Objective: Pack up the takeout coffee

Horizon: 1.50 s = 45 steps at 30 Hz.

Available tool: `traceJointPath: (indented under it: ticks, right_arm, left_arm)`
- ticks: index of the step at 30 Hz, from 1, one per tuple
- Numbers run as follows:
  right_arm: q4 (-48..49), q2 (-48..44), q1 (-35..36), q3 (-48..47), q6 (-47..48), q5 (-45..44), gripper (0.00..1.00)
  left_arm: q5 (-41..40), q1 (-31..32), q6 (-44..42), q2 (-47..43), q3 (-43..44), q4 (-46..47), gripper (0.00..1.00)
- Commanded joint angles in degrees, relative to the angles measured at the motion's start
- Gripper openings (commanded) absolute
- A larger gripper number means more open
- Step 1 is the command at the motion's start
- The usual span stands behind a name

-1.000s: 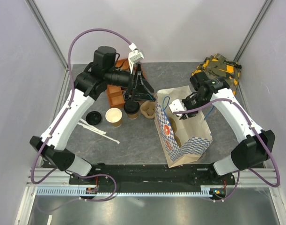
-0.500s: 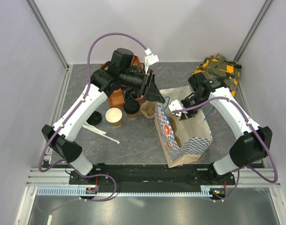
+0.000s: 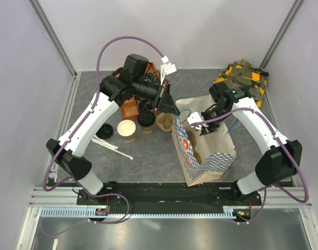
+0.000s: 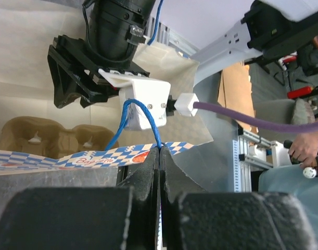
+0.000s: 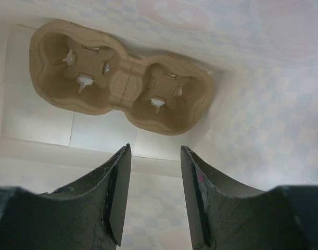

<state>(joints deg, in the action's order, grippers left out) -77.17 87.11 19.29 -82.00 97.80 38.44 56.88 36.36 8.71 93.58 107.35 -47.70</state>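
Brown paper, thin and easily crushed: black-lidded takeout coffee [image 3: 146,121], upright at 10 o'clock of the paper bag [image 3: 216,153]. Probably light but sloshy; best held gently round the stiff wall just under the lid rim. Left gripper [image 4: 159,156] pinched tight on the bag's blue cord handle [image 4: 140,112]. Right gripper [image 5: 154,153] half-spread, empty, inside the bag above the moulded pulp cup tray [image 5: 122,83].

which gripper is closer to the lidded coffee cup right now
Left. The left gripper pinches the paper bag's blue cord handle just beside the coffee cup; the right gripper hangs open inside the bag, farther off.
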Motion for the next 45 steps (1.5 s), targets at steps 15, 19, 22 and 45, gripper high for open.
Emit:
traceJointPath:
  ticks: [15, 19, 22, 45]
  right_arm:
    - [-6.5, 4.0, 0.2, 4.9, -0.4, 5.9, 0.54]
    - [-6.5, 6.3, -0.5, 5.4, 1.8, 8.6, 0.55]
    - [-6.4, 9.6, -0.5, 4.7, 3.1, 9.3, 0.55]
    - [15.0, 2.4, 3.6, 9.4, -14.5, 6.6, 0.74]
  left_arm:
    - [-8.2, -0.9, -30.1, -4.7, 5.9, -17.5, 0.02]
    - [-9.9, -0.9, -33.4, -4.5, 5.4, -18.4, 0.02]
    - [-9.9, -0.9, -35.2, -4.2, 5.9, -19.4, 0.02]
    - [-10.7, -0.9, -36.4, -10.3, -4.1, -13.6, 0.02]
